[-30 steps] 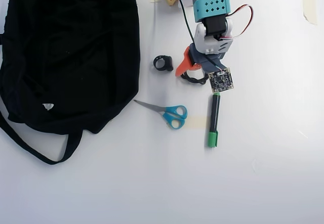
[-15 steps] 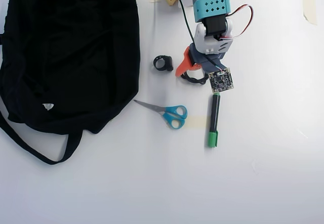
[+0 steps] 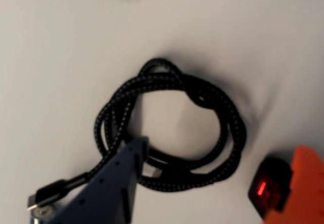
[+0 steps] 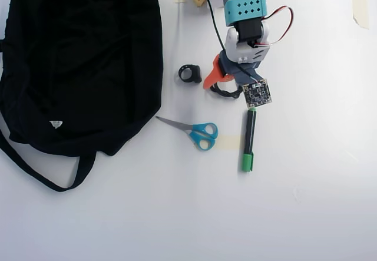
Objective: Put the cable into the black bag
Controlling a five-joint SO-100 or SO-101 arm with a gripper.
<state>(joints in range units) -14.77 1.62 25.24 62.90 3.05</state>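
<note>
Wrist view: end effector (image 3: pixel 202 183) spread open over the thin braided black cable coil (image 3: pixel 223 118) on white counter (image 3: pixel 50 57); blue finger (image 3: pixel 119 183) inside loop. Large black fabric bag (image 4: pixel 82 60) well apart.

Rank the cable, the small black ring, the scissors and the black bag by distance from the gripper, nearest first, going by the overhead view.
1. The cable: right under the gripper, its loop partly hidden.
2. The small black ring: just left of the gripper.
3. The scissors: below and slightly left.
4. The black bag: far left; its near edge rivals the scissors, its middle lies farthest.
</note>
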